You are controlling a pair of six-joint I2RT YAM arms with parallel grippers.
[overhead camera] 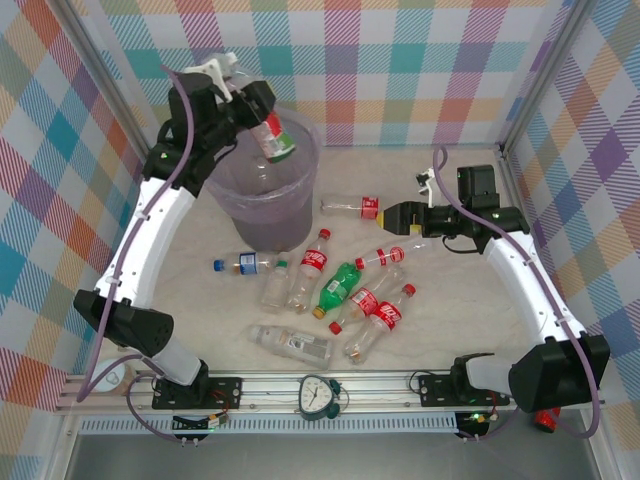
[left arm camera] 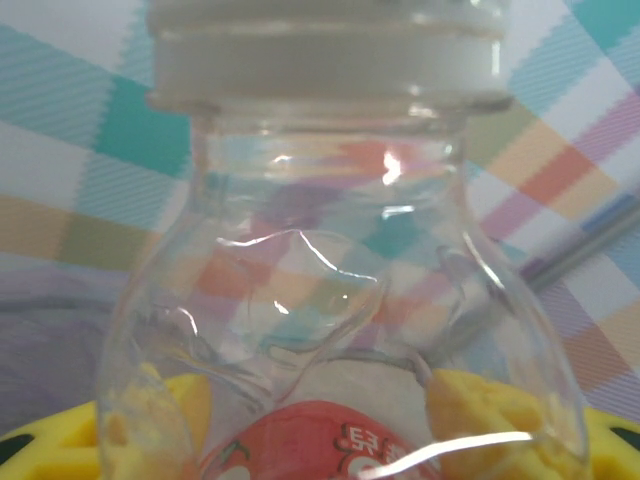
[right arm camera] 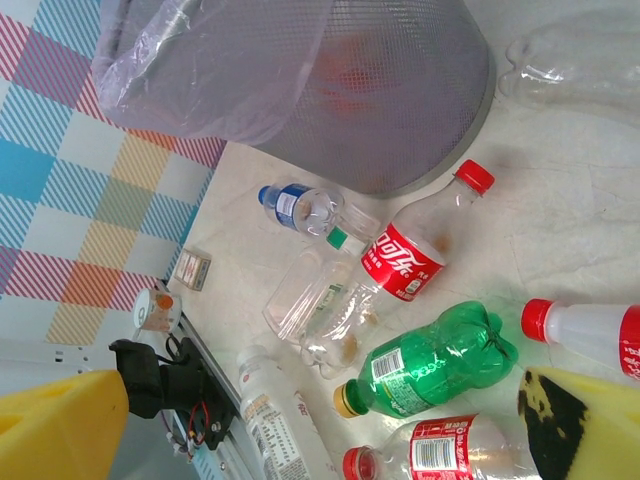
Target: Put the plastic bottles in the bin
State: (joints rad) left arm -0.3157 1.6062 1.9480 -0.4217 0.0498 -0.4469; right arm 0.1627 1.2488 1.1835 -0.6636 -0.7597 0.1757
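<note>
Left gripper: closed on a clear bottle, raised at the far left of the table.
Held bottle: red-labelled and tilted, over the open mouth of the bin. The left wrist view shows its white cap at the top, a dented clear shoulder and a yellow pad pressed on each side.
Bin: a round bucket lined with a lilac bag, standing upright at the far left of the table. The right wrist view shows a meshed wall.
Right gripper: spread wide with nothing between its yellow fingers. It is raised over the table, pointing left.
Red-capped bottle: lying on its side just right of the bin, with its cap below the right gripper's tips.
Blue-capped bottle: lying in front of the bin.
Green bottle: lying in the middle of the loose group, yellow cap toward the near edge.
Red-labelled bottles: several lying around the green one, some touching it.
Clear label-less bottle: lying between the blue-capped bottle and a red-labelled one.
White-labelled bottle: lying nearest the front rail, apart from the cluster.
Clock: a small one at the near rail, between the arm bases.
</note>
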